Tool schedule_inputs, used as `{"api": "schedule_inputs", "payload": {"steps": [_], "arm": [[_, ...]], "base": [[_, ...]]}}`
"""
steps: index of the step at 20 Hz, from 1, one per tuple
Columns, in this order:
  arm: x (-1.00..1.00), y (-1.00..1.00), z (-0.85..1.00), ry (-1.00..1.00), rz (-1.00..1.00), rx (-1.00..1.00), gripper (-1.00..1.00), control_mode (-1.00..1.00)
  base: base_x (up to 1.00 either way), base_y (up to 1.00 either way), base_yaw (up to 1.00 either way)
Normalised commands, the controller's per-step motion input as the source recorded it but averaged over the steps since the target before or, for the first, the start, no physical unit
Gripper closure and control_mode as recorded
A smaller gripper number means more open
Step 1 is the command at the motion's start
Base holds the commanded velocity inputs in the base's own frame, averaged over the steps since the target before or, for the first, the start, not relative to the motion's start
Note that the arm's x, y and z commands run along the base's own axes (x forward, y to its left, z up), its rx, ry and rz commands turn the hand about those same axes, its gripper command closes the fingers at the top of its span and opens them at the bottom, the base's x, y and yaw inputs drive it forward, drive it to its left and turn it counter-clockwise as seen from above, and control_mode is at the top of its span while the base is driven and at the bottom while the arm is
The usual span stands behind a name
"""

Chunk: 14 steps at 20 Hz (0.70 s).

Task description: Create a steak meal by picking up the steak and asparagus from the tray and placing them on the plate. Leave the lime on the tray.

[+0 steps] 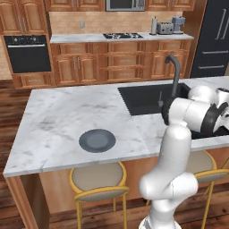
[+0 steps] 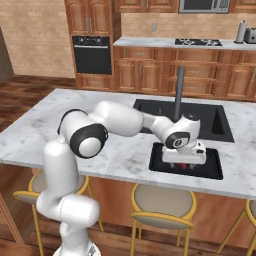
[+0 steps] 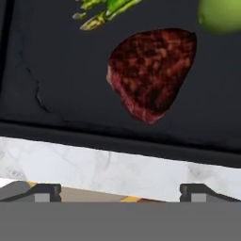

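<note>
Red-brown steak (image 3: 151, 73) lying flat on black tray (image 3: 56, 70), upper middle of hand view, marbled and irregular, pointed at lower end. Probably soft and a bit slick, light, no risk of breaking; best pinched across the narrower lower half or across the middle, fingers pressed down close to the tray floor. Asparagus (image 3: 107, 10) at top edge of hand view, near the steak but apart; thin, stiff-ish, likely to roll, so take across the stalk mid-length. Lime (image 3: 220, 15) at top right corner, just beside the steak, round, to be avoided. End effector (image 2: 184, 161) spread wide, gripping nothing, hovering low over the tray at right centre of right base view. Plate (image 1: 97, 140) on marble table (image 1: 58, 112), lower left centre of left base view, nothing on it yet, well apart from tray.
</note>
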Motion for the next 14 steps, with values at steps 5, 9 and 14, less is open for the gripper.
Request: {"api": "schedule_inputs", "payload": {"steps": [5,9,14], "arm": [[0.29,0.0,-0.1,0.0,0.0,0.0,-1.0,-1.0],[0.29,0.0,-0.19,0.0,0.0,0.0,-1.0,-1.0],[0.25,0.0,-0.32,0.0,0.0,0.0,-1.0,-1.0]], "base": [[0.0,0.0,0.0],[0.0,0.0,0.0],[0.0,0.0,0.0]]}}
